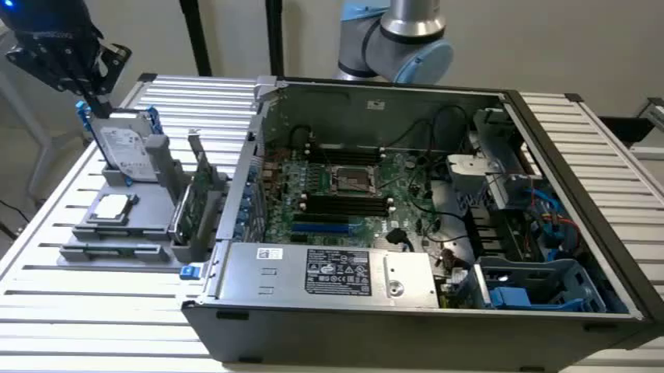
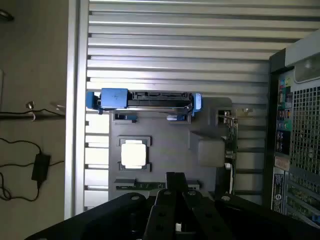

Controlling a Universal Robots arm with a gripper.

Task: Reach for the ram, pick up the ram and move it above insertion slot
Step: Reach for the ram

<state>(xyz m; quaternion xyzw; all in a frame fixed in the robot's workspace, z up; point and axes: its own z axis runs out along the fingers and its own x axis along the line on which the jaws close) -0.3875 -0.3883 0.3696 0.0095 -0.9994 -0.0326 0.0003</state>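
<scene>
The ram stands on edge in a groove of the grey holder, below the pincer and apart from it. You hold nothing that I can see, and the pincer is shut.

You get just a thin green sliver of the ram to aim at. If you come down off line, you would likely land on the groove's rim, or catch one end and tip the stick as it lifts. The card stands on edge just beside the ram's end, and a drift that way could strike it. The chip sits beyond the ram, and the drive farther off.

The pincer's own body covers part of the ram in the wrist view. The slots inside the case are dark, and I cannot tell which is free.
</scene>
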